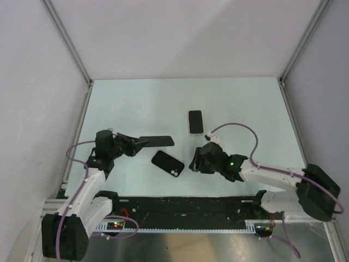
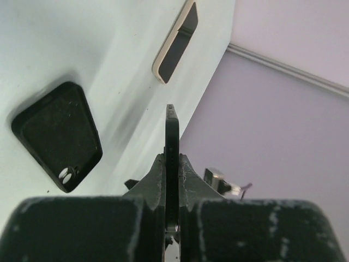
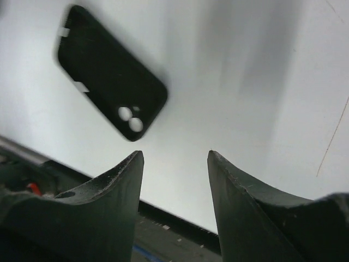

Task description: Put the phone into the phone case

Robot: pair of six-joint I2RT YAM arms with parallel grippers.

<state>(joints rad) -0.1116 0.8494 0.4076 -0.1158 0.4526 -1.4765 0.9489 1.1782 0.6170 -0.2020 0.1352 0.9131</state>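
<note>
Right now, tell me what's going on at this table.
The left gripper is shut on a thin black slab, probably a phone, held out over the table. The black phone case lies flat between the arms and looks empty. The right gripper hangs open beside it, holding nothing. A cream-edged phone lies farther back, with neither gripper on it.

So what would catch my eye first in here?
The left pincer clamps a thin black slab, left of centre. Just nearer lies a black case with two camera holes, the open, empty right pincer beside it. Farther back lies a cream-rimmed phone.
</note>
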